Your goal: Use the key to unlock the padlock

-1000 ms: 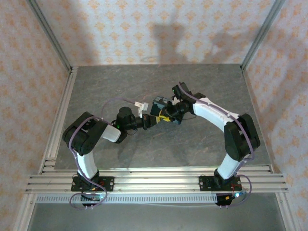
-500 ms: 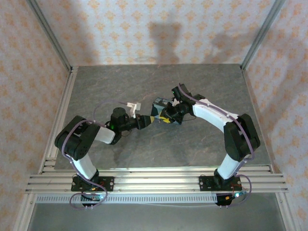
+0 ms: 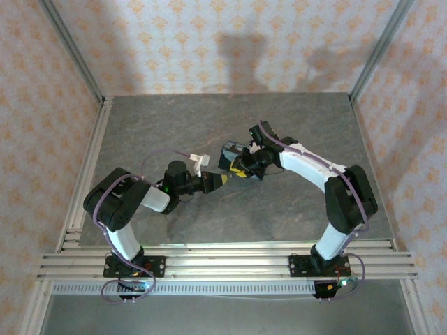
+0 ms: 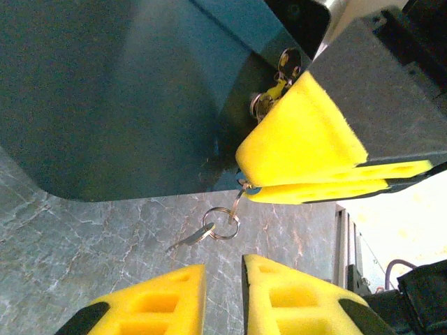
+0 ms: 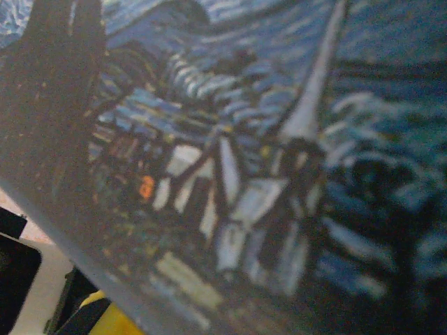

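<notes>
The blue swirl-painted tin [image 4: 140, 91] [image 3: 229, 155] [image 5: 279, 139] looms close in both wrist views. In the left wrist view my right gripper's yellow pads [image 4: 307, 146] are pressed together at the tin's corner. A small bluish bit, seemingly the padlock [image 4: 251, 190], peeks out from between them. A thin metal stem runs down from it to a split ring [image 4: 225, 225], where the key [image 4: 188, 237] dangles free. My left gripper [image 4: 223, 293] [image 3: 218, 179] sits just below the ring, its fingers a narrow gap apart with nothing between them. The right gripper [image 3: 241, 169] meets it mid-table.
A metal clasp [image 4: 274, 87] sits on the tin's edge above the right pads. Grey marbled tabletop [image 3: 279, 125] stretches around both arms. An aluminium rail [image 3: 87, 167] borders the left side, and patterned walls close in the cell.
The left arm's elbow swung out to the left and partly back, while its gripper drew back slightly from the tin. The right arm has not moved.
</notes>
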Motion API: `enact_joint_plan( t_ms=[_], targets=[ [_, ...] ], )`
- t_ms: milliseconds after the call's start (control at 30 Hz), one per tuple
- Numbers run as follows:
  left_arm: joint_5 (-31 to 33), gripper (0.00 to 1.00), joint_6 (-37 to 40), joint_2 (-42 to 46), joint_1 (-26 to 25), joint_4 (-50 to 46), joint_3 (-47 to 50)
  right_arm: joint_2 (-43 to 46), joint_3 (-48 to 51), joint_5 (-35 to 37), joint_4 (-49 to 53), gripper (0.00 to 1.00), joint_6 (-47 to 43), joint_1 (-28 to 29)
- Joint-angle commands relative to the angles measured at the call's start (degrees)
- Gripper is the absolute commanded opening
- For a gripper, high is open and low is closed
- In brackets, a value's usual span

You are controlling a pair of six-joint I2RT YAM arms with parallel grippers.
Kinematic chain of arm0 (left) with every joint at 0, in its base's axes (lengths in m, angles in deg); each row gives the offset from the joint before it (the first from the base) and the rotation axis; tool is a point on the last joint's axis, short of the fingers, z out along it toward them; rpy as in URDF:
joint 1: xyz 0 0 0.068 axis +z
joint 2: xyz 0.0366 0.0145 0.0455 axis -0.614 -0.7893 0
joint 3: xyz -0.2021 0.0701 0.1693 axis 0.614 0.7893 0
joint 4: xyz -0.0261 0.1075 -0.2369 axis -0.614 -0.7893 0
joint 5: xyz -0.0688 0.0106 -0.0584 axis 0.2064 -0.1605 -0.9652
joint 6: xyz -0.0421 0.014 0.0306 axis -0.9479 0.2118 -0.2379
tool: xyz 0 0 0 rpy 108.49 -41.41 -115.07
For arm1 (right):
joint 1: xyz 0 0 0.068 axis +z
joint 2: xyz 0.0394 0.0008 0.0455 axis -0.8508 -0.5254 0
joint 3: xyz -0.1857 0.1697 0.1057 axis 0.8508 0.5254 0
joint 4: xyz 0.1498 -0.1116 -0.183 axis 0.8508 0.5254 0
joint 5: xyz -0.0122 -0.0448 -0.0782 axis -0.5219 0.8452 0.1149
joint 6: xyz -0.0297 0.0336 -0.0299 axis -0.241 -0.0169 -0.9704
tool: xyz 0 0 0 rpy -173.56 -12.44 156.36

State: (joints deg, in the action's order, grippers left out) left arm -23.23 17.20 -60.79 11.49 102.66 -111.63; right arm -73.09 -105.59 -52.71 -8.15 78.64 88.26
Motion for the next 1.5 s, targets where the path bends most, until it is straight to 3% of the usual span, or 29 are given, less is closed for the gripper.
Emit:
enact_joint_plan(
  t_ms=[0, 500, 933, 1100, 1467],
  targets=[
    [-0.3, 0.20, -0.9, -1.7, -0.3, 4.8, -1.6, 0.1, -0.1, -1.0, -1.6, 0.00, 0.5, 0.4],
    [0.1, 0.21, -1.5, -3.0, -0.5, 7.0, -3.1, 0.5, 0.3, -1.5, -1.6, 0.00, 0.7, 0.4],
    [-0.2, 0.14, -2.4, -4.7, -1.4, 9.0, -3.9, 0.4, 0.5, -2.3, -2.3, 0.00, 1.3, 0.4],
    [-0.2, 0.00, -2.6, -5.0, -1.6, 8.9, -4.6, 0.5, 1.2, -2.9, -3.0, 0.00, 1.8, 0.4],
    [0.4, 0.00, -8.4, -7.0, -2.8, 12.6, -7.5, 1.1, 5.4, -2.4, -8.7, 0.00, 5.7, 0.5]
  ],
)
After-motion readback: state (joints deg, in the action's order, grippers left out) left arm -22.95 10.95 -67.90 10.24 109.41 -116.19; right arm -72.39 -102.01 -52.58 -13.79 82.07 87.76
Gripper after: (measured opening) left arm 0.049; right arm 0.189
